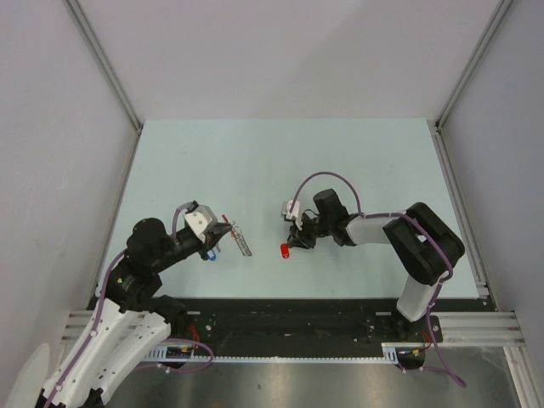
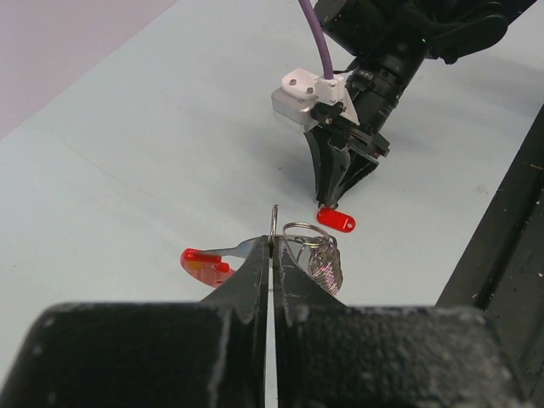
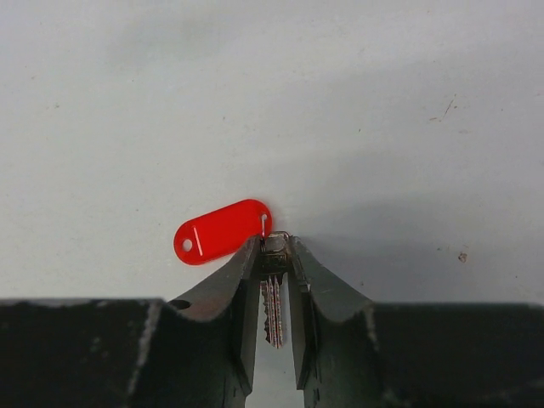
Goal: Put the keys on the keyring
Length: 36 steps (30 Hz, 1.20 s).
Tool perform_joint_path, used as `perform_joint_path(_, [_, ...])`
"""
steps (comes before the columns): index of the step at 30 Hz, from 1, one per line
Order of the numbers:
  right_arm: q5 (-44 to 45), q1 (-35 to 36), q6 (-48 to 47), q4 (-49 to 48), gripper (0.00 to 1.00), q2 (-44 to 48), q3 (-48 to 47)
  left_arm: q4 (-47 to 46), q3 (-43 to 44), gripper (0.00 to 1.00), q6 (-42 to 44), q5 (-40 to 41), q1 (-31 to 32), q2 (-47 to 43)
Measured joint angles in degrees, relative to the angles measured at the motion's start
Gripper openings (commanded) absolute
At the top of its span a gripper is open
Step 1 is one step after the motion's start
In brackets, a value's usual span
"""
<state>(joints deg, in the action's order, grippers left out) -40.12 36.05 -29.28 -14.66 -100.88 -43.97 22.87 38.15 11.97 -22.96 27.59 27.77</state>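
**L gripper** (image 2: 272,244): jaws together, pinching keyring (image 2: 323,263) by its thin wire. Red band hangs left, grey coil right.
**R gripper** (image 3: 274,248): jaws clamped on key (image 3: 272,310), blade betw. fingers. Red tab (image 3: 223,231) pokes past tips, low over table (image 1: 255,161).
**Status:** key not yet on ring. Grippers face each other, near but apart, so threading is all still to do. Other keys not made out.
**Room:** open table on far side. Side rails well apart, arm bases at near edge.

- At the right end of the red tag (image 3: 223,231), the head of the key (image 3: 272,310) is hidden inside the right gripper (image 3: 274,253).
- Left of that tag, the middle of the keyring (image 2: 321,259) vanishes behind the left gripper (image 2: 272,246).
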Motion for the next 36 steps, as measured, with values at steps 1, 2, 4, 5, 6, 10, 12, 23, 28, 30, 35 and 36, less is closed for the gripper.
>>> perform_joint_path(1, [0.15, 0.07, -0.02, 0.00, 0.20, -0.07, -0.09, 0.00, 0.00, 0.00, -0.02, -0.02, 0.00, 0.00])
perform_joint_path(2, [0.24, 0.11, -0.07, -0.04, 0.18, -0.15, -0.13, 0.00, 0.00, 0.00, -0.02, -0.02, -0.02, 0.00])
perform_joint_path(4, [0.39, 0.20, -0.13, -0.02, 0.11, -0.20, -0.20, 0.00, 0.00, 0.00, 0.00, -0.02, -0.04, 0.00])
perform_joint_path(5, [0.46, 0.22, -0.15, -0.04, 0.08, -0.20, -0.22, 0.00, 0.00, 0.00, -0.02, -0.02, -0.04, 0.00])
perform_joint_path(6, [0.50, 0.22, -0.20, 0.00, 0.03, -0.20, -0.26, 0.00, 0.00, 0.00, -0.02, -0.02, -0.04, 0.00])
perform_joint_path(10, [0.70, 0.24, -0.33, 0.11, 0.00, -0.20, -0.35, 0.00, 0.00, 0.00, 0.00, -0.04, -0.04, 0.00])
perform_joint_path(12, [0.72, 0.26, -0.33, 0.24, 0.00, -0.20, -0.39, 0.00, 0.00, 0.00, 0.00, -0.07, -0.04, 0.00])
perform_joint_path(23, [2.60, 0.66, 0.04, 3.04, 0.00, 2.93, -0.42, 0.00, 0.00, 0.00, 0.02, -0.79, -0.04, 0.00])
perform_joint_path(28, [5.33, 0.96, 1.09, 3.02, 0.00, 3.61, -0.20, 0.00, 0.00, 0.00, 0.02, -1.27, -0.04, 0.00])
perform_joint_path(30, [7.52, 1.03, 2.51, 1.84, 0.00, 3.89, 1.31, 0.00, 0.00, 0.00, 0.02, -1.25, -0.04, 0.00])
perform_joint_path(35, [12.17, 1.14, 5.31, -1.05, 0.00, 5.07, 4.20, 0.00, 0.00, 0.00, 0.02, -1.27, -0.04, 0.00])
perform_joint_path(36, [12.96, 1.18, 5.75, -1.42, 0.00, 5.22, 4.39, 0.00, 0.00, 0.00, 0.02, -1.27, -0.04, 0.00])
